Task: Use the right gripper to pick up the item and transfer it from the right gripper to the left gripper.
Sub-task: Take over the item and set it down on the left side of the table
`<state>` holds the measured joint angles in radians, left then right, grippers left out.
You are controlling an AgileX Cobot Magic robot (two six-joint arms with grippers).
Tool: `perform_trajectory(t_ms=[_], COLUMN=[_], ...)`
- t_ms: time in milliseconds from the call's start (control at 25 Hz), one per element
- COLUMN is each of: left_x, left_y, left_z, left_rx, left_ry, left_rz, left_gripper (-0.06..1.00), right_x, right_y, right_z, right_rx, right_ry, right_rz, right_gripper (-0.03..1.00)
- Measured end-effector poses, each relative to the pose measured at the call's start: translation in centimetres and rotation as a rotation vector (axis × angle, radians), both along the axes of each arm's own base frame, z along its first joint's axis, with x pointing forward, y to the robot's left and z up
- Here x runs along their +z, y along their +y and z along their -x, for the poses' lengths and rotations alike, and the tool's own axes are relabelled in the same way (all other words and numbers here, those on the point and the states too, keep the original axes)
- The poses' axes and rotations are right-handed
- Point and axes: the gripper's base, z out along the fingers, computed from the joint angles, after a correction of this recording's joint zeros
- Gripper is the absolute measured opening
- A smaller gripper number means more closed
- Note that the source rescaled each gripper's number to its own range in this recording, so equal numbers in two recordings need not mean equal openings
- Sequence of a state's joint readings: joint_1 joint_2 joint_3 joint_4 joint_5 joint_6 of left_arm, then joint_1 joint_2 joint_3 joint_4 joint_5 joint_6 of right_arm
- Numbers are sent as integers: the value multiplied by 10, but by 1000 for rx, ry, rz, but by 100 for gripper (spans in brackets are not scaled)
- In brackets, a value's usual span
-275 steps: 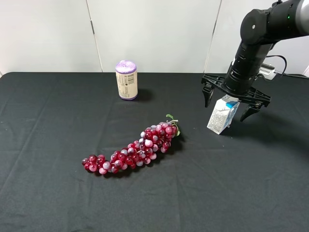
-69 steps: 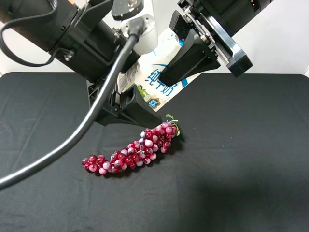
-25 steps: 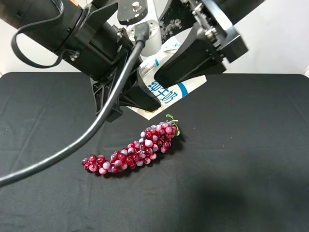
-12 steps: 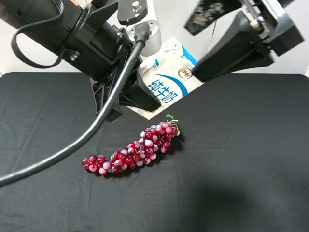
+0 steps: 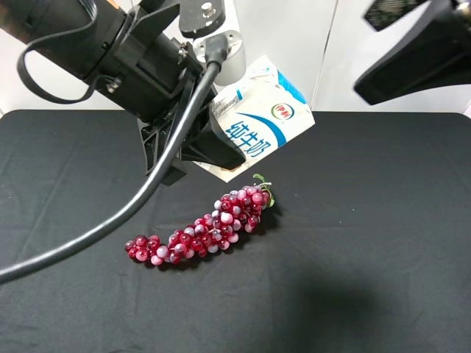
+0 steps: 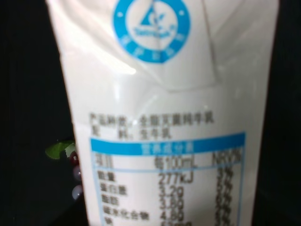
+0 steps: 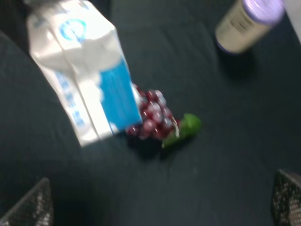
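The item, a white drink carton with blue and green print (image 5: 259, 126), hangs in the air above the black table, tilted. My left gripper (image 5: 219, 140) is shut on its lower end. The carton's printed side fills the left wrist view (image 6: 164, 117). My right gripper (image 5: 412, 40) is open and empty, well apart from the carton at the upper right. In the right wrist view its fingertips (image 7: 29, 207) show at the picture's corners, far apart, with the carton (image 7: 84, 80) at a distance.
A red grape bunch (image 5: 202, 232) lies on the black table (image 5: 368, 243) below the carton and also shows in the right wrist view (image 7: 153, 115). A purple-topped can (image 7: 249, 21) stands further back, hidden behind the left arm in the exterior view.
My right gripper has let go of the carton and drawn away up and to the right. The carton is now held in my left gripper, which has moved in and shut on it.
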<state>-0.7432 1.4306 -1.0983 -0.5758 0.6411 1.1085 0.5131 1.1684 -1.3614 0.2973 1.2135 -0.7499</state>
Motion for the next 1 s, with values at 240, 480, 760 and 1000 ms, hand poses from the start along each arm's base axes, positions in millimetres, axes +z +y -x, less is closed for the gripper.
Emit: perform_trajectory(t_ms=[240, 480, 760, 1000], left_x=[0, 0, 0, 0], left_y=[0, 0, 0, 0], left_z=[0, 0, 0, 0], left_rx=[0, 0, 0, 0], left_ry=[0, 0, 0, 0], left_rz=[0, 0, 0, 0], left_gripper=[0, 0, 0, 0], right_x=[-9, -22, -52, -88], right_y=[-21, -41, -66, -94], right_z=[19, 38, 77, 125], right_rx=[-213, -379, -482, -527], right_ry=[55, 88, 116, 98], right_rz=[-3, -15, -36, -109], right_gripper=[100, 100, 100, 100])
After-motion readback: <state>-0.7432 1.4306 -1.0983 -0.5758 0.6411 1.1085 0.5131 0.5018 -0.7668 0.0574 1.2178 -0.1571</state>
